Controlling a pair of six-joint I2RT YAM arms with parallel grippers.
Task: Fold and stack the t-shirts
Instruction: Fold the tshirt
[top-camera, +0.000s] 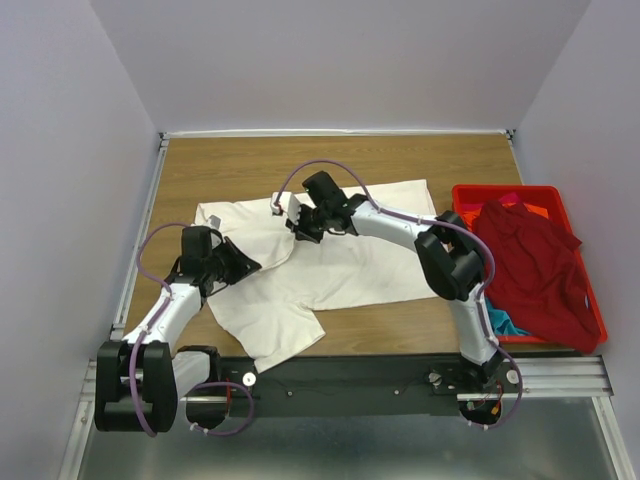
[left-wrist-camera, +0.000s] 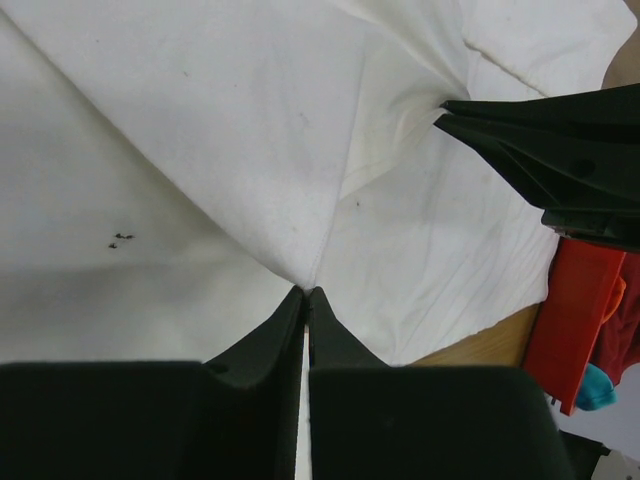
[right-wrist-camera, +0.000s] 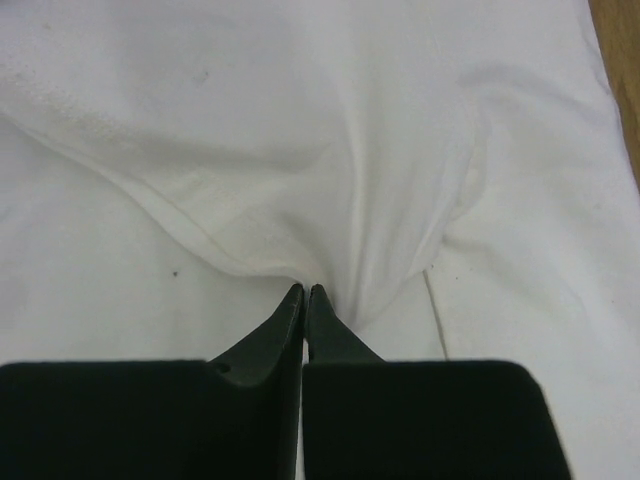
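A cream-white t-shirt (top-camera: 330, 260) lies spread and partly folded across the middle of the wooden table. My left gripper (top-camera: 243, 262) is shut on a pinch of its cloth (left-wrist-camera: 300, 270) at the left side. My right gripper (top-camera: 297, 225) is shut on another pinch of the same shirt (right-wrist-camera: 330, 250) near its far edge; it also shows in the left wrist view (left-wrist-camera: 445, 112). Folds run from both pinches. A dark red t-shirt (top-camera: 535, 270) drapes over the red crate at the right, with teal (top-camera: 508, 323) and orange (top-camera: 535, 210) cloth under it.
The rigid red plastic crate (top-camera: 500, 190) stands at the table's right edge and shows in the left wrist view (left-wrist-camera: 570, 320). Bare wood (top-camera: 250, 165) lies beyond the shirt at the back. White walls close in the left, back and right sides.
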